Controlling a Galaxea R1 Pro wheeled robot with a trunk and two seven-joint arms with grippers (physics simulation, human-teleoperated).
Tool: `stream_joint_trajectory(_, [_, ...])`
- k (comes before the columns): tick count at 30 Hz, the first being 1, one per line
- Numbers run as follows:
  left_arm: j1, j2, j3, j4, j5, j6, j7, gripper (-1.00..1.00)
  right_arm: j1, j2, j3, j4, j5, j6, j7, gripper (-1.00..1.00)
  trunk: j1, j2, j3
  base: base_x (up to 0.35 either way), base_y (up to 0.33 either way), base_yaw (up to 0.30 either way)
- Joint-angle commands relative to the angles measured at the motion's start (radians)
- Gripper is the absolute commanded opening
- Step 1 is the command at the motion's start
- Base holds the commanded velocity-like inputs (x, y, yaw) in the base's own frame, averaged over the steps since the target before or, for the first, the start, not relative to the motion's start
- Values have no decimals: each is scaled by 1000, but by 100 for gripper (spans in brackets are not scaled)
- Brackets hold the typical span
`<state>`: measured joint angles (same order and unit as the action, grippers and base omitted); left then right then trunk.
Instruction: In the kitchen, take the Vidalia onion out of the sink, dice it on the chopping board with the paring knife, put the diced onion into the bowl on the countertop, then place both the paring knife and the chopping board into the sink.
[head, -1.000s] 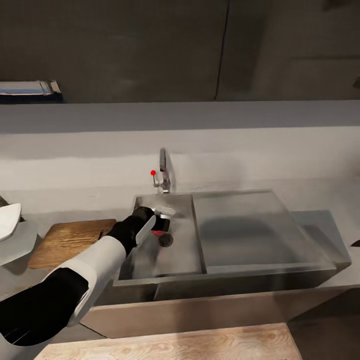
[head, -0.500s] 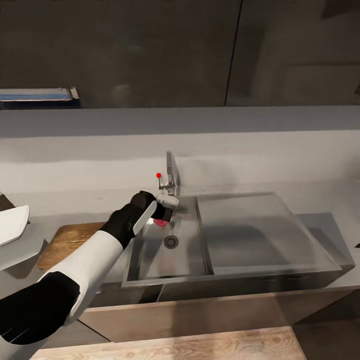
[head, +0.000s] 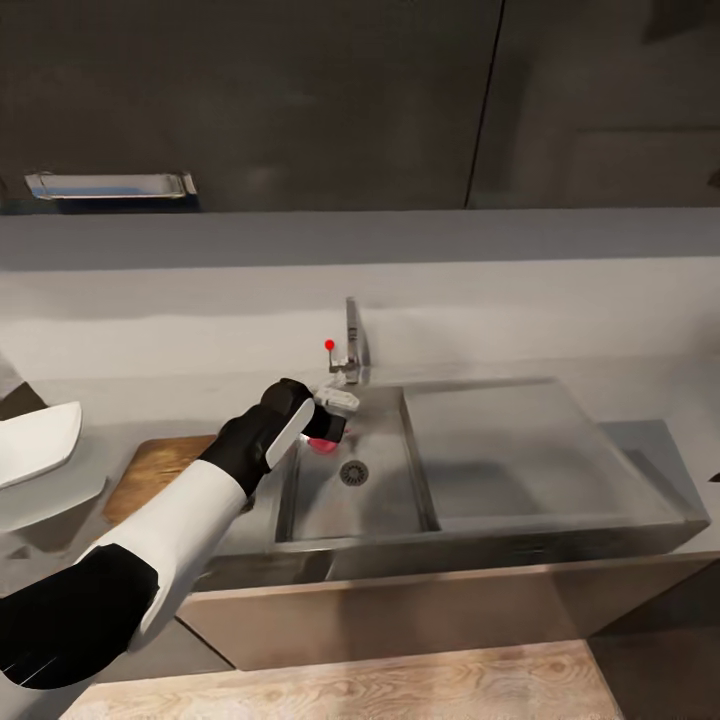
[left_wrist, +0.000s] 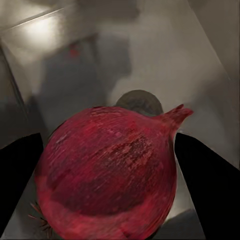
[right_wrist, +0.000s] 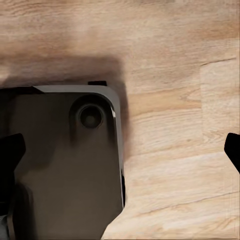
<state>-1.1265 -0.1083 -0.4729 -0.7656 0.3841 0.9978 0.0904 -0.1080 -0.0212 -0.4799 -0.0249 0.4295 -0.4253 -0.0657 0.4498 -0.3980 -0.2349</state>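
The onion, dark red with a short pointed tip, sits between the two black fingers of my left gripper, which is shut on it. In the head view the onion hangs just above the sink, up and left of the round drain. The brown chopping board lies on the countertop left of the sink, partly hidden by my left forearm. The white bowl stands at the far left. The paring knife is out of view. My right gripper is open over wooden floor.
A chrome tap with a red knob stands behind the basin. The flat drainboard lies to the basin's right. Dark cabinets hang above the grey wall. A dark part of the robot's base lies under my right gripper.
The head camera has turned, so the whole scene has slid to the right. My left gripper has lifted the onion from near the drain to above the basin floor.
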Motion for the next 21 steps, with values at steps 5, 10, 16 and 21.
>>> stream_joint_trajectory(5, [-1,0,-3,-21,10,4,9,-100,-1,1,-5,1,10,4,-6,100,0,-2,-2,-104,271,73])
stream_joint_trajectory(10, [-1,1,-3,-48,10,4,9,-100,-1,1,-5,1,10,5,-8,100,0,-2,-2,-15,296,244])
stream_joint_trajectory(16, [-1,1,-3,-52,10,4,9,-100,-1,1,-5,1,11,5,-8,100,0,-2,-2,-1,136,207])
stream_joint_trajectory(21, [-1,1,-3,-52,10,4,9,-100,-1,0,-6,0,11,5,-8,100,0,-2,-2,0,26,30])
